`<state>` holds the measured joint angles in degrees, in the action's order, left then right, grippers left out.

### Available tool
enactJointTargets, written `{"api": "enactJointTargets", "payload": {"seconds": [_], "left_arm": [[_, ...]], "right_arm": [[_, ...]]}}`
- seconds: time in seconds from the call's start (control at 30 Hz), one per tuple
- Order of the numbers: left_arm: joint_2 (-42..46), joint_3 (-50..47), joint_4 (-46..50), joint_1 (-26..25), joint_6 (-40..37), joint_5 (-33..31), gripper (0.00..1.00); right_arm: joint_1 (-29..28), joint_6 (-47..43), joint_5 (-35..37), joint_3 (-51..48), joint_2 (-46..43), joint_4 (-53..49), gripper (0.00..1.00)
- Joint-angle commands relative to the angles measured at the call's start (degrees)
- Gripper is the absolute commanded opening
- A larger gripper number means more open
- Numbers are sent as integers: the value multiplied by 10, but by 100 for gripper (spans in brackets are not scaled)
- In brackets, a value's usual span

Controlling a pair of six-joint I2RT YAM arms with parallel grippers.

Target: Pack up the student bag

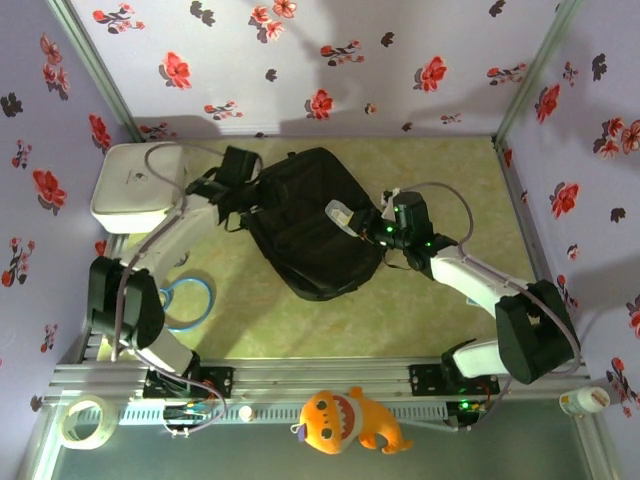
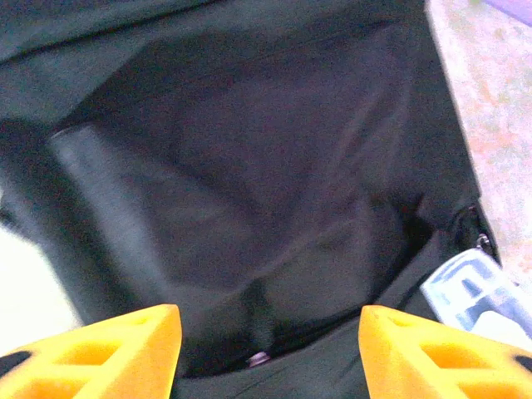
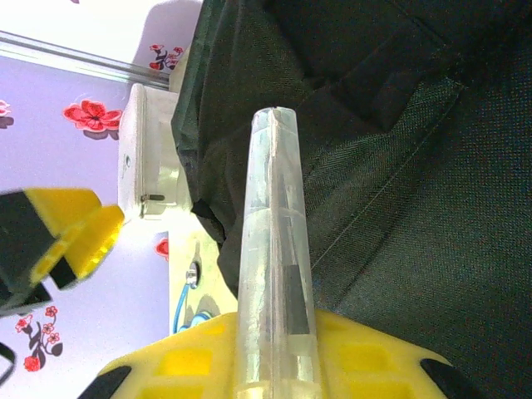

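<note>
Just beneath left pincer (image 2: 270, 345), student bag (image 2: 249, 166); clear case (image 3: 274, 241) in right pincer (image 3: 274, 370)

Hard case (image 1: 135, 185) L of student bag (image 1: 305, 235)

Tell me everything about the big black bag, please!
The student bag is a big black backpack of soft woven fabric, with seams and folds. It lies flat and slanted in the middle of the green table. The left gripper hangs open over its far left part, and the right gripper holds a clear case over its right side.
</note>
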<state>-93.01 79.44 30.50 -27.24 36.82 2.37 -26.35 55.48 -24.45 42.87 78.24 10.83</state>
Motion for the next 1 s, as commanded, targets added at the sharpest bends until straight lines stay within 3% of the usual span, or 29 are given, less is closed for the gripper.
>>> {"api": "enactJointTargets", "payload": {"seconds": [0.0, 0.3, 0.43, 0.7, 0.8, 0.97], "left_arm": [[-71, 75, 103, -37, -25, -107, 57], [-234, 233, 161, -97, -20, -133, 50], [-271, 265, 181, -105, -13, -153, 39], [-279, 282, 190, -107, -16, -159, 3], [-278, 286, 192, -109, -23, -154, 3], [-278, 285, 179, -118, -41, -109, 19]], "right_arm": [[2, -3, -10, -14, 0, 28, 19], [2, -7, -9, -36, -17, 24, 19], [2, -6, -14, -45, -24, 30, 19], [2, -8, -13, -54, -32, 39, 20], [2, -7, -17, -55, -32, 51, 20], [2, -2, -33, -61, -31, 107, 20]]}}
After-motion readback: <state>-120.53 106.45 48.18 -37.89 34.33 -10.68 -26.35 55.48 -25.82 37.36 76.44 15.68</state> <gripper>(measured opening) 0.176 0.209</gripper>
